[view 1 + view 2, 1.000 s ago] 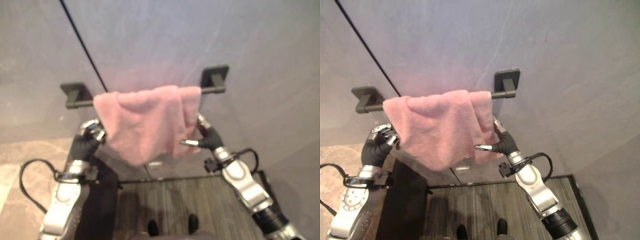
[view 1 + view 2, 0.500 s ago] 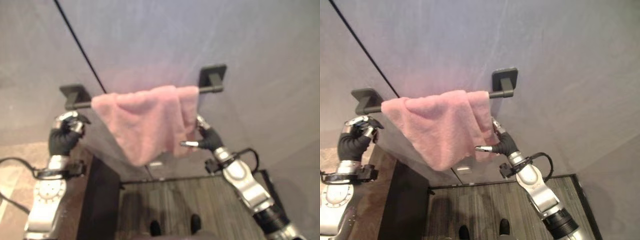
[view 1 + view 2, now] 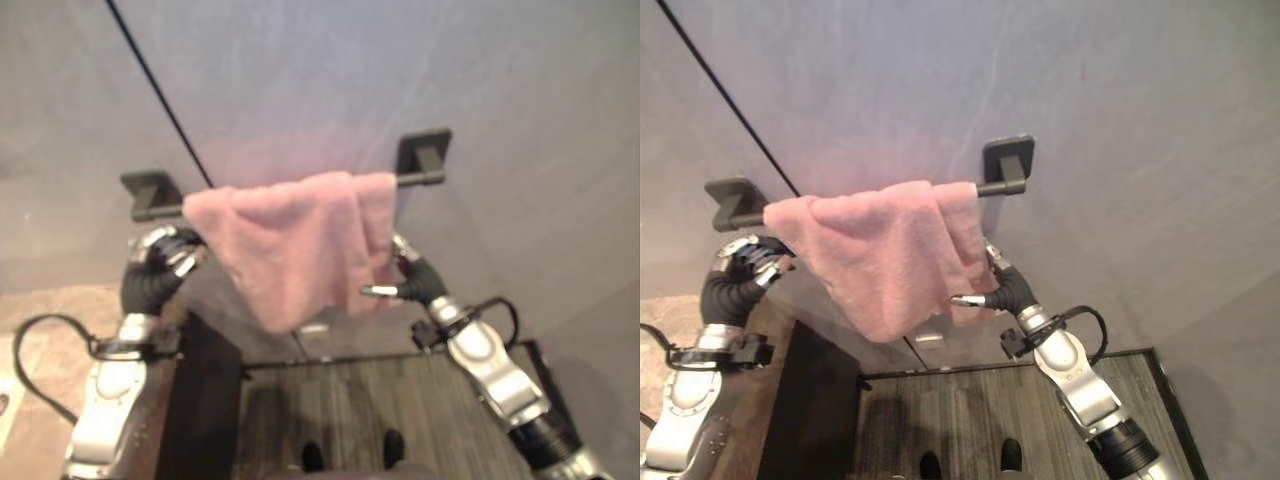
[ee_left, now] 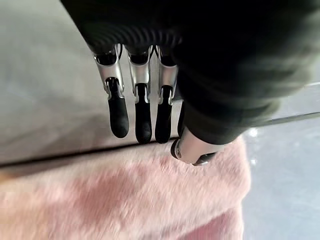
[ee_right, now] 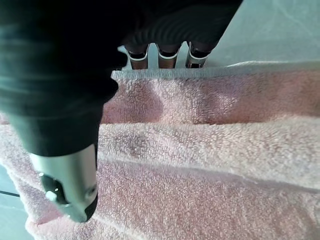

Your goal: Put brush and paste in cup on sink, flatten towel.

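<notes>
A pink towel (image 3: 300, 240) hangs bunched and uneven over a dark wall bar (image 3: 422, 179), its low point near the middle. My left hand (image 3: 155, 275) hovers just left of the towel's left edge; the left wrist view shows its fingers (image 4: 136, 115) fairly straight, with tips close to the towel (image 4: 125, 200) and nothing held. My right hand (image 3: 415, 280) is at the towel's lower right edge. Its fingers go behind the cloth (image 5: 225, 150) and its thumb (image 5: 70, 185) lies in front, not pinching it.
The bar's two dark brackets (image 3: 150, 190) are fixed to a grey wall crossed by a thin black line (image 3: 160, 90). Below left are a beige marble surface (image 3: 40, 310) and a dark cabinet side (image 3: 205, 400). Striped flooring (image 3: 350, 410) lies below.
My left hand swung out to the left away from the towel, then came back toward its left edge. The right hand and the towel have stayed put.
</notes>
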`<state>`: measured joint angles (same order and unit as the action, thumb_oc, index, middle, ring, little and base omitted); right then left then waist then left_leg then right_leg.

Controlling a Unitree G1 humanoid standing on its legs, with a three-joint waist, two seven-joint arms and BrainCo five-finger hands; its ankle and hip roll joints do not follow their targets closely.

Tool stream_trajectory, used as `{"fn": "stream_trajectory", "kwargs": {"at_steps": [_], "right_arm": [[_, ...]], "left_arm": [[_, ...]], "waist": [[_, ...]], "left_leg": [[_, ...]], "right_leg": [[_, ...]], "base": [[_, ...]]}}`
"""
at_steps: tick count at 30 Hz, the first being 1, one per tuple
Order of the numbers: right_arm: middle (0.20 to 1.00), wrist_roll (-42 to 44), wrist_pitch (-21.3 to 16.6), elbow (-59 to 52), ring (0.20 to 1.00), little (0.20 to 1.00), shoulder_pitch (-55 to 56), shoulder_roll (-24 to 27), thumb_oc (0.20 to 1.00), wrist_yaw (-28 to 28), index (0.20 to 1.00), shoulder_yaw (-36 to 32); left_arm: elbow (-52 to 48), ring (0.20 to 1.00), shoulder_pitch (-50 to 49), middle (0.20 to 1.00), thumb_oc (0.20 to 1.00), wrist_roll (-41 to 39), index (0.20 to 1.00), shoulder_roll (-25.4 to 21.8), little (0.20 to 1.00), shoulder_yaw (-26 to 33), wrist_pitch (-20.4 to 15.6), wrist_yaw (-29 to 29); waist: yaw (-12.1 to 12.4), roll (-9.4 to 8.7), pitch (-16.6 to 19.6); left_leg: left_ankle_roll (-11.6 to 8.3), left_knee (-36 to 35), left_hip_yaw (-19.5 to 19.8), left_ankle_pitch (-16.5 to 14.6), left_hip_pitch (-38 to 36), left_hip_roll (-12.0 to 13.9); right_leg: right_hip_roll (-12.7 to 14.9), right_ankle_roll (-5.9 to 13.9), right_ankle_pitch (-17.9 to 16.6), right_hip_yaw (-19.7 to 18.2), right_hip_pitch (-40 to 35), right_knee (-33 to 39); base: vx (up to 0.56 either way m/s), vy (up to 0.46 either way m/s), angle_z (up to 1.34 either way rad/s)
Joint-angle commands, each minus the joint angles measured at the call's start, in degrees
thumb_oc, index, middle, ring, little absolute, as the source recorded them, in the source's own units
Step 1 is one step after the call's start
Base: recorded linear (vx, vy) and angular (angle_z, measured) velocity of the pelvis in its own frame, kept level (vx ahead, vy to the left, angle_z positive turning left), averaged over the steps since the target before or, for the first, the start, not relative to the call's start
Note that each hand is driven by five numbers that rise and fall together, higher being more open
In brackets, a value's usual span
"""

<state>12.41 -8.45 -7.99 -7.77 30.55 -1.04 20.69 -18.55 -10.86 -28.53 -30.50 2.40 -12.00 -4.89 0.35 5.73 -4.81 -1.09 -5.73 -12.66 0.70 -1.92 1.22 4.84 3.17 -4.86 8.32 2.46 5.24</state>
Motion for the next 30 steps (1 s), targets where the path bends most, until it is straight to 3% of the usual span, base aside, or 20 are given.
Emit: {"fn": "stream_trajectory", "kwargs": {"at_steps": [1,2,6,7,8,15,16,17,19,30], "right_arm": [[1.000,1.7,-2.2,-2.4,1.000,1.000,-1.7,-1.2,1.000,0.1,1.000,0.2],[1.000,1.7,-2.2,-2.4,1.000,1.000,-1.7,-1.2,1.000,0.1,1.000,0.2],[1.000,1.5,-2.1,-2.3,1.000,1.000,-1.8,-1.3,1.000,-0.1,1.000,0.3],[1.000,1.5,-2.1,-2.3,1.000,1.000,-1.7,-1.4,1.000,-0.2,1.000,0.2],[1.000,1.5,-2.1,-2.3,1.000,1.000,-1.7,-1.3,1.000,-0.2,1.000,0.2],[1.000,1.3,-2.1,-1.9,1.000,1.000,-1.6,-1.5,1.000,-0.1,1.000,0.5],[1.000,1.3,-2.1,-1.9,1.000,1.000,-1.6,-1.5,1.000,-0.1,1.000,0.5],[1.000,1.2,-2.1,-2.0,1.000,1.000,-1.4,-1.4,1.000,0.0,1.000,0.4],[1.000,1.2,-2.1,-2.0,1.000,1.000,-1.3,-1.3,1.000,0.0,1.000,0.3],[1.000,0.6,-2.0,-2.1,1.000,1.000,0.0,-0.8,1.000,0.9,1.000,-0.7]], "left_arm": [[-1.7,0.504,2.9,0.504,0.504,-1.8,0.504,-3.6,0.504,0.6,-2.2,0.5],[-1.7,0.495,2.9,0.495,0.495,-1.8,0.495,-3.6,0.495,0.6,-2.2,0.5],[-1.6,0.332,3.4,0.332,0.332,-2.0,0.332,-3.5,0.332,-0.1,-2.0,0.5],[-1.5,0.231,3.5,0.231,0.231,-2.0,0.231,-3.4,0.231,-0.1,-1.9,0.4],[-1.5,0.200,3.5,0.200,0.200,-1.9,0.200,-3.4,0.200,-0.2,-1.8,0.4],[-1.0,0.200,4.1,0.200,0.200,-1.0,0.200,-3.5,0.200,-0.4,-1.8,0.2],[-1.1,0.341,4.1,0.341,0.341,-1.0,0.341,-3.5,0.341,-0.4,-1.8,0.1],[-1.2,0.683,3.7,0.683,0.683,-0.2,0.683,-3.7,0.683,0.4,-1.8,-0.1],[-1.3,1.000,3.4,1.000,1.000,0.1,1.000,-3.8,1.000,0.8,-1.7,-0.2],[-3.1,1.000,-0.6,1.000,1.000,1.9,1.000,-3.4,1.000,4.8,-1.6,-0.2]], "waist": [[0.0,-4.45,1.0],[0.0,-4.45,1.0],[-0.2,-4.44,1.0],[-0.2,-4.42,1.0],[-0.2,-4.38,1.0],[-0.2,-4.20,1.1],[-0.2,-4.20,1.1],[-0.2,-4.18,1.0],[-0.2,-4.17,1.0],[0.3,-4.16,1.0]], "left_leg": [[0.89,0.7,-1.2,-5.0,-1.8,1.8],[0.89,0.7,-1.2,-5.0,-1.8,1.8],[0.84,0.7,-1.3,-5.0,-1.6,1.8],[0.85,0.7,-1.3,-5.1,-1.6,1.8],[0.84,0.7,-1.3,-5.1,-1.6,1.8],[0.84,0.7,-1.4,-5.1,-1.7,1.7],[0.84,0.7,-1.4,-5.1,-1.7,1.7],[0.84,0.7,-1.4,-5.1,-1.7,1.7],[0.83,0.7,-1.4,-5.1,-1.7,1.7],[0.78,0.7,-1.3,-5.3,-1.6,1.9]], "right_leg": [[6.8,4.48,0.1,1.6,-0.2,-0.2],[6.8,4.48,0.1,1.6,-0.2,-0.2],[6.8,4.52,0.0,1.4,0.1,-0.2],[6.7,4.51,0.0,1.3,0.1,-0.2],[6.7,4.50,0.0,1.3,0.1,-0.2],[6.6,4.49,0.1,1.2,0.2,-0.2],[6.6,4.49,0.1,1.2,0.2,-0.2],[6.6,4.51,0.1,1.1,0.2,-0.2],[6.6,4.51,0.1,1.1,0.2,-0.2],[6.3,4.37,0.3,1.2,0.4,-0.2]], "base": [[0.00,0.000,0.00],[0.00,0.000,0.00],[0.00,0.000,0.00],[0.00,0.000,0.00],[0.00,0.000,0.00],[0.00,0.000,0.00],[0.00,0.000,0.00],[0.00,0.000,0.00],[0.00,0.000,0.00],[0.00,-0.001,-0.01]]}}
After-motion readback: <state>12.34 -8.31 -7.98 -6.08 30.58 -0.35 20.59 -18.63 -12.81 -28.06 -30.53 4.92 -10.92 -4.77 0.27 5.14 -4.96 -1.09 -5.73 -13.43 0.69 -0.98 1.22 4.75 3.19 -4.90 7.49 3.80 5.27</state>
